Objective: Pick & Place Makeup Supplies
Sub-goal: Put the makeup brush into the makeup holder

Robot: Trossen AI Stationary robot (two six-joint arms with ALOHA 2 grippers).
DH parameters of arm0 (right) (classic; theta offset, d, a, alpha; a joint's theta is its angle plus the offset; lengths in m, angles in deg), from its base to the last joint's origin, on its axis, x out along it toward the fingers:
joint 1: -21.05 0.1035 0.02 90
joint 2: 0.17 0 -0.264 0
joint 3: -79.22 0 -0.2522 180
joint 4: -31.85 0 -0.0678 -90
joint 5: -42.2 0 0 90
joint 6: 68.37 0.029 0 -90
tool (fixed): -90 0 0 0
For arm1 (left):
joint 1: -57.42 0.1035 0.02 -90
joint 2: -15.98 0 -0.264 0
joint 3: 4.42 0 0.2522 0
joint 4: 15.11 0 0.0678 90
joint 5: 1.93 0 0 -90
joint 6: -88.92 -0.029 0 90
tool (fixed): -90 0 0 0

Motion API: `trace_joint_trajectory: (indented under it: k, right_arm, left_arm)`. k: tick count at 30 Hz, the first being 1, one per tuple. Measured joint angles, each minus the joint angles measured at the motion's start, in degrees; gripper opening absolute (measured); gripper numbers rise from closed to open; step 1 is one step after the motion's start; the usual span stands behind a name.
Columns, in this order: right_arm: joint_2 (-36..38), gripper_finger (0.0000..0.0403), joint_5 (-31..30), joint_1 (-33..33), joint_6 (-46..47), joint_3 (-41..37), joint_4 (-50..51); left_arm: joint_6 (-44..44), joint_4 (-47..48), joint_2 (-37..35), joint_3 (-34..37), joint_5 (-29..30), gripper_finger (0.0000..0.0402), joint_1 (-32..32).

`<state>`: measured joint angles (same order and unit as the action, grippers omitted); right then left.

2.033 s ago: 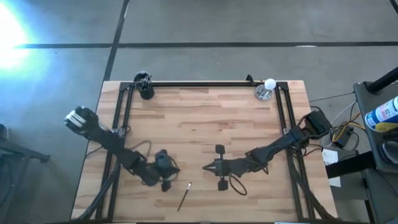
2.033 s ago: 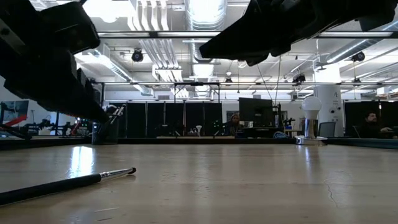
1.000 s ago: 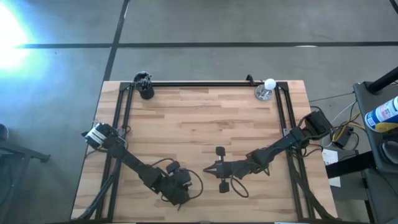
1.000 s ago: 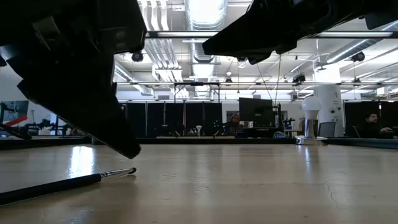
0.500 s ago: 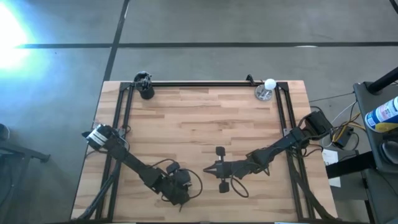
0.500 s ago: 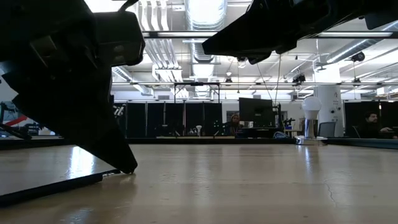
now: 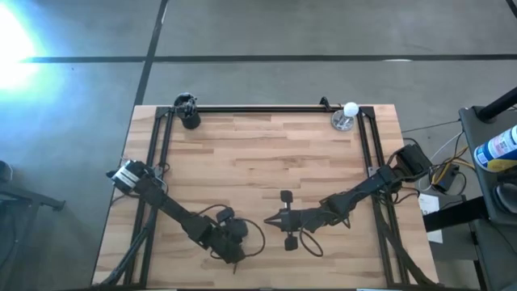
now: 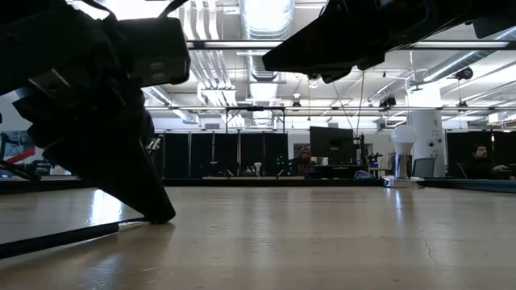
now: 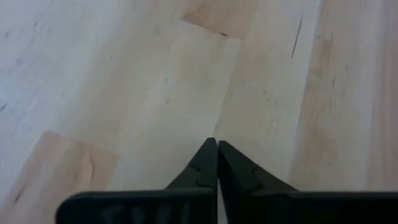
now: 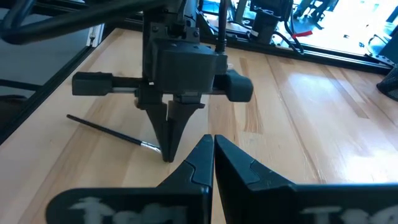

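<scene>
One thin makeup brush (image 10: 106,129) with a dark handle and a silvery ferrule lies flat on the wooden table near its near edge. In the low view its handle (image 8: 64,236) runs off to the picture's left. My left gripper (image 10: 166,157) stands at the brush's tip end, shut, with its tips down on the table (image 8: 159,216). The left wrist view shows its shut fingers (image 9: 217,142) over bare wood, with no brush in sight. My right gripper (image 7: 266,218) hangs shut above the table's middle, pointing at the left gripper. My left gripper is shut at the brush's ferrule end (image 10: 151,145). Its fingers (image 10: 163,134) slant steeply down from the table's left side. They hide the brush's tip, so the exact place of contact does not show. The brush lies on the table, its handle pointing toward the near edge.
A small black cup (image 7: 190,120) with brushes standing in it is at the far left corner. A white ball on a silver base (image 7: 349,109) is at the far right corner. People sit in the room beyond the far edge (image 8: 305,159).
My left gripper has sunk from well above the table until its tips stand on the wood. It now covers the brush's ferrule end, which showed free a second ago. The right arm has kept still.
</scene>
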<state>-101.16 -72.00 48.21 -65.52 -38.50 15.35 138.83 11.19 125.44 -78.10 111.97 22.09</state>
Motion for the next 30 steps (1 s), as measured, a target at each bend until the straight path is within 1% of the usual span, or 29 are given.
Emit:
trace_joint_trajectory:
  k: [6, 9, 11, 14, 17, 20, 23, 25, 28, 30]
  right_arm:
    - [0.0, 0.0008, 0.0, 0.0, 0.0, 0.0, 0.1]
    - [0.0, 0.0008, 0.0, 0.0, 0.0, 0.0, 0.3]
    - [0.0, 0.0008, -0.1, 0.0, 0.1, -0.1, 0.5]
    - [0.0, 0.0008, -0.4, 0.2, 0.6, -0.2, 0.6]
    - [-0.2, 0.0009, -2.9, 0.5, 3.5, -0.3, 0.5]
    - [-1.4, 0.0009, -4.5, 0.7, 6.1, -0.3, -0.8]
    - [-4.0, 0.0013, -4.5, 0.7, 9.4, -0.3, -3.6]
    - [-6.2, 0.0024, -4.5, 0.7, 11.5, -0.3, -6.8]
    - [-9.6, 0.0049, -4.5, 0.6, 13.0, -0.3, -14.2]
    - [-11.4, 0.007, -4.5, 0.4, 13.1, -0.3, -18.5]
  left_arm:
    - [-3.5, 1.8, -2.3, 0.3, 0.9, 0.0, -0.1]
    - [-5.3, 3.2, -3.6, 0.6, 2.8, 0.0, -0.4]
    - [-6.1, 3.0, -4.8, 1.0, 4.9, 0.0, -0.8]
    - [-6.7, 1.9, -7.4, 2.3, 9.9, 0.0, -1.7]
    - [-7.0, -0.2, -10.0, 4.6, 14.9, 0.0, -2.8]
    - [-10.4, -7.8, -13.6, 8.2, 20.3, 0.0, -3.7]
    - [-16.8, -18.5, -16.6, 13.3, 24.8, 0.0, -3.9]
    - [-22.5, -28.8, -18.1, 17.0, 26.3, 0.0, -3.9]
    - [-33.3, -47.2, -19.0, 22.2, 27.0, 0.0, -3.3]
    - [-39.4, -56.9, -18.9, 24.7, 26.7, 0.0, -2.9]
